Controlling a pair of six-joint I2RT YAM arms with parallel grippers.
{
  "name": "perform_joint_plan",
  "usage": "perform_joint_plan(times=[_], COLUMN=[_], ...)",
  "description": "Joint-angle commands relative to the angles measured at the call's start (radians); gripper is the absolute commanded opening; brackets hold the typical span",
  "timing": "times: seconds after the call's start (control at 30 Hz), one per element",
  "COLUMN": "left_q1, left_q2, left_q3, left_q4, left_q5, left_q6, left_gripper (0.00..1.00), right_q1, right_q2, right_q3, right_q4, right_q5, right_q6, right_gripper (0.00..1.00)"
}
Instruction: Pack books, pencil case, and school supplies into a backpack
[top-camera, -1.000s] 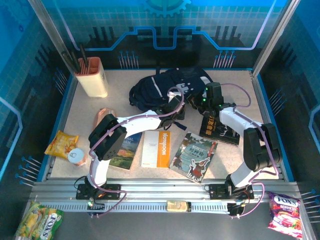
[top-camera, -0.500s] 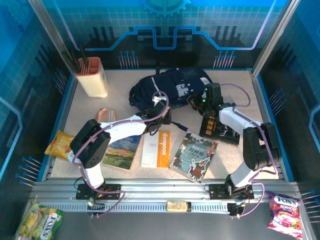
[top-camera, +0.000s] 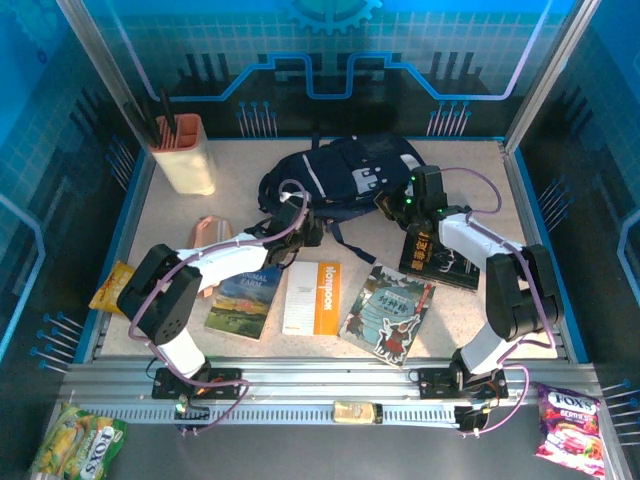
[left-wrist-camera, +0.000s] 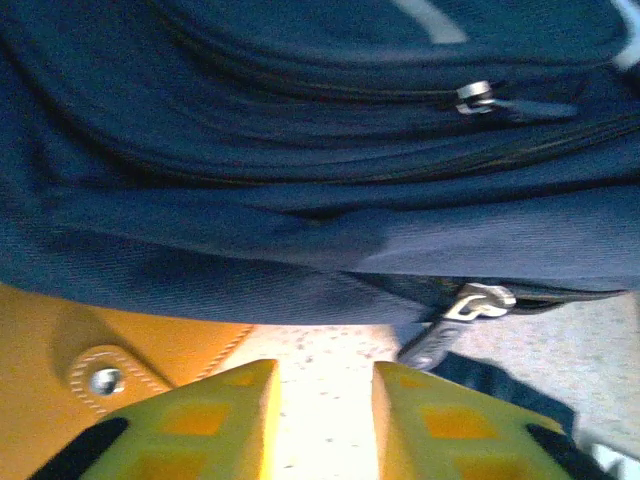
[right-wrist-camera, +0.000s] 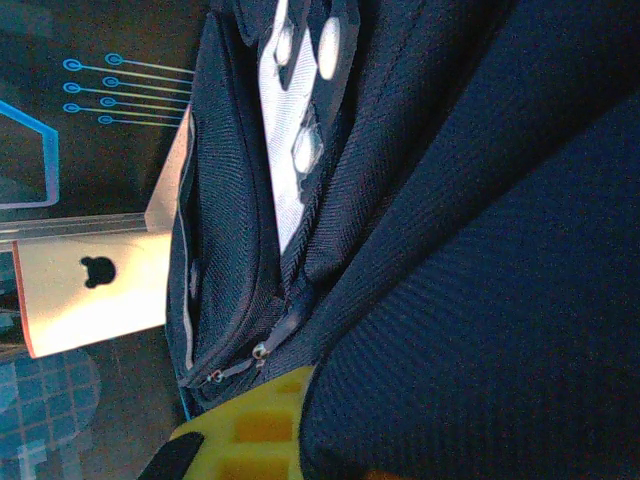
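- Backpack (top-camera: 345, 172) first: navy fabric, slumped in a heap at the back middle of the table (top-camera: 235, 170). It has a pale stripe on its left half, light grey patches on top and black straps trailing toward me.
- Through my left wrist camera it is a wall of dark folds just ahead. One silver zip pull (left-wrist-camera: 478, 94) sits high up and a second pull (left-wrist-camera: 470, 303) hangs at the lower hem.
- My left gripper (top-camera: 303, 228) sits at the bag's near-left edge. Its yellow fingers (left-wrist-camera: 235, 415) are parted with bare tabletop between them, gripping nothing (a tan case (left-wrist-camera: 60, 350) with a rivet lies just left of them).
- My right gripper (top-camera: 394, 204) is against the bag's right side. In its wrist camera one yellow finger (right-wrist-camera: 250, 430) pokes out beneath a fold of navy cloth, and I cannot tell whether the jaws are closed on it.
- Animal Farm (top-camera: 243, 300), the white-and-orange notebook (top-camera: 313, 297) and the cartoon cover (top-camera: 390, 312) lie in a row in front of the bag. A black book with yellow text (top-camera: 437, 258) lies partly under my right arm.
- Since a second ago my left arm has swung left. The gripper went from the middle of the bag's near edge to its near-left corner, and the elbow now hangs over the yellow snack bag (top-camera: 108, 290).
- The right arm, the bag and the books are where they were.
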Motion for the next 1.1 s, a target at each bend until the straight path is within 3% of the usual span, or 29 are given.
perform_joint_plan(times=[0.0, 0.2, 0.57, 1.07], left_q1=[0.001, 0.002, 0.001, 0.004], left_q2=[-0.004, 0.019, 0.148, 0.122], left_q3=[-0.03, -0.027, 0.147, 0.138], left_q4=[0.089, 0.098, -0.02, -0.041], left_q5=[0.109, 0.167, 0.12, 0.091], left_q6=[0.069, 0.105, 0.116, 0.102], left_gripper=[0.38, 0.46, 0.42, 0.17], right_q1=[-0.004, -0.005, -0.004, -0.01], right_q2=[-0.008, 0.0, -0.002, -0.005], right_q3=[0.041, 0.042, 0.039, 0.036], right_q4=[0.051, 0.057, 0.059, 0.054], right_q5=[-0.041, -0.049, -0.052, -0.043], right_q6=[-0.012, -0.005, -0.002, -0.008], right_gripper=[0.01, 0.0, 0.0, 0.0])
